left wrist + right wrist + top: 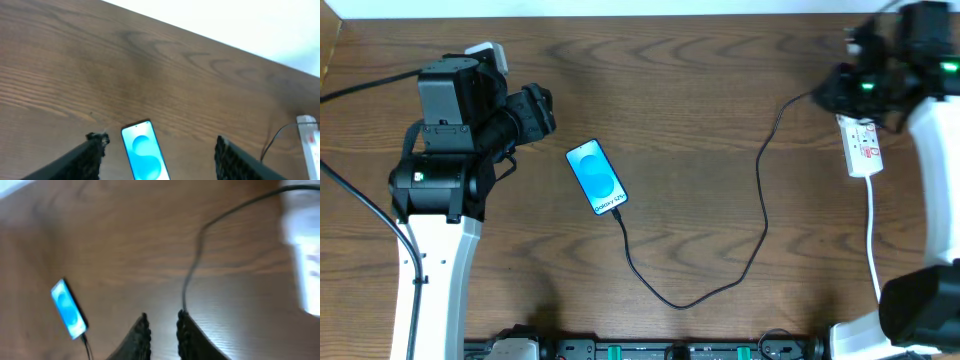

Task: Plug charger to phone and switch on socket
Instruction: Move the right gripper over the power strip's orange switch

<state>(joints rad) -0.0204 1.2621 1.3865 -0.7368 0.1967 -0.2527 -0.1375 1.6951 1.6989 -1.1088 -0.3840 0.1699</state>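
Brown wood-grain table (700, 100) carries everything. The phone (596, 176) lies flat left of centre, tilted, its blue screen lit. The charger (760, 200) meets the phone's lower end, loops down toward the near edge, then climbs to the far right. There it passes under the right arm's black wrist, which hides its other end.

The socket (861, 147) lies lengthwise at the far right, red markings up. Its upper end is covered by the right gripper (865, 85), and its white cord (872, 240) trails down toward the arm's base.

The right wrist view is blurred. It shows the right gripper (162, 317) with its jaws a narrow gap apart, bare wood between them and nothing held. The charger (192, 265) runs just beside one fingertip, the socket (305, 255) is at the right edge and the phone (68, 309) far left.

The left gripper (535, 110) hangs just left of the phone. In the left wrist view, the left gripper (160, 142) has its jaws wide and empty, and the phone (145, 150) shows between the fingers.

A black lead (360, 85) trails off the table's left side.
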